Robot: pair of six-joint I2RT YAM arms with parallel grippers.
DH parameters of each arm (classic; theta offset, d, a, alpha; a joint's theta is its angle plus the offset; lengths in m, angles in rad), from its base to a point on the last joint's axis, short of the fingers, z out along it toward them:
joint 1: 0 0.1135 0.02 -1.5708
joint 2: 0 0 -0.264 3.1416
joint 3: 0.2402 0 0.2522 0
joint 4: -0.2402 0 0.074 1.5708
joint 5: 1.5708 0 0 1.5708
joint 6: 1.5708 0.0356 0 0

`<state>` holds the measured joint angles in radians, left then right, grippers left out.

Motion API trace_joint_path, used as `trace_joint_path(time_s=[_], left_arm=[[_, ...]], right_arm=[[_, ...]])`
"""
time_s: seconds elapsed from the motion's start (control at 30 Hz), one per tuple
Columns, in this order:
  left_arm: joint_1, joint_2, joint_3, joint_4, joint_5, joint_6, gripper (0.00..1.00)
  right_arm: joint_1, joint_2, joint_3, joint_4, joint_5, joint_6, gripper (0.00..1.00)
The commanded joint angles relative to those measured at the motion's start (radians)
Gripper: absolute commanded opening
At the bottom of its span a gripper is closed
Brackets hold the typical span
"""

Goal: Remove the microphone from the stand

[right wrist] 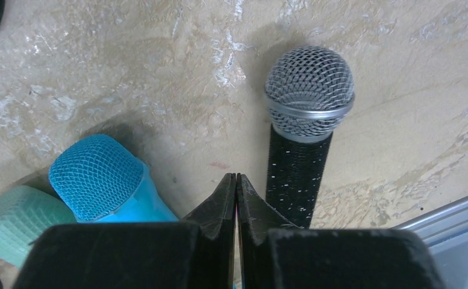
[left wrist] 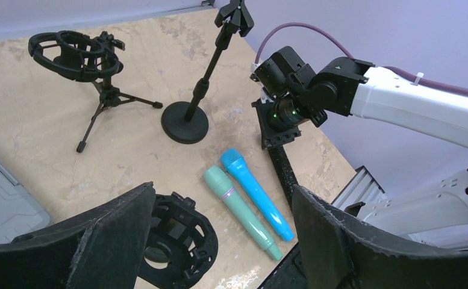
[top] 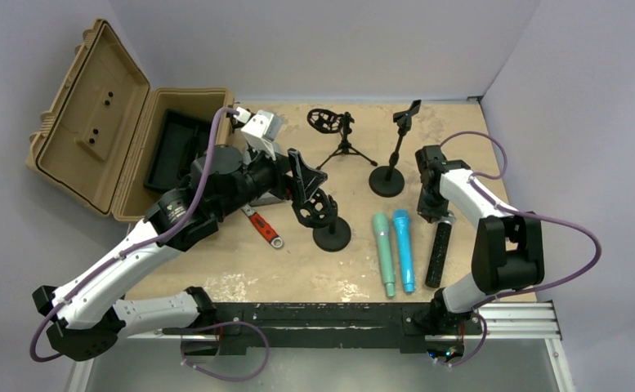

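Nearest the arm bases, three microphones lay side by side on the table (top: 297,273), heads pointing far. A green microphone (top: 385,253) was on the left, a blue microphone (top: 404,249) was just beside it, and the black microphone (top: 439,253) lay on the right, a little apart from the blue one. The black microphone, judged to be the task's item, rested flat on the surface and sat in no stand, so removal appeared complete. It showed a silver mesh head with a bright band and a dark speckled handle. The right gripper (right wrist: 236,180) hung over its head end with fingers pressed together and nothing between them. That posture was consistent with a placement rather than a hold. To the left, the left gripper (left wrist: 223,188) stood over a round-based shock-mount stand (top: 328,224) with jaws spread wide and empty. The stand's cradle held nothing, and the arm seemed placed to steady it. A red-handled tool (top: 266,229) lay just left of that stand. Farther back stood a tripod stand (top: 338,135) and a straight clip stand (top: 389,175), both unoccupied. An open tan case (top: 93,122) sat at the far left.
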<state>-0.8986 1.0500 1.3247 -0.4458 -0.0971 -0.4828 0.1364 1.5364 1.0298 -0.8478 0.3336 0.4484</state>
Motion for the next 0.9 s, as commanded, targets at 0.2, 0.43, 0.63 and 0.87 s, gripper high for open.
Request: trace_joint_path(time_s=[0.2, 0.43, 0.63, 0.87], left_arm=[[0.008, 0.026, 0.066, -0.002, 0.011, 0.043, 0.82], [0.039, 0.025, 0.075, -0.024, 0.028, 0.049, 0.82], [0.058, 0.04, 0.094, -0.033, 0.052, 0.048, 0.82], [0.067, 0.074, 0.126, -0.04, 0.083, 0.033, 0.81]], right_arm=[[-0.126, -0.059, 0.096, 0.013, 0.061, 0.111, 0.55], [-0.133, -0.159, 0.174, 0.105, 0.008, 0.053, 0.79], [-0.133, -0.209, 0.313, 0.18, -0.19, -0.021, 0.78], [-0.133, -0.173, 0.433, 0.062, 0.065, 0.099, 0.8]])
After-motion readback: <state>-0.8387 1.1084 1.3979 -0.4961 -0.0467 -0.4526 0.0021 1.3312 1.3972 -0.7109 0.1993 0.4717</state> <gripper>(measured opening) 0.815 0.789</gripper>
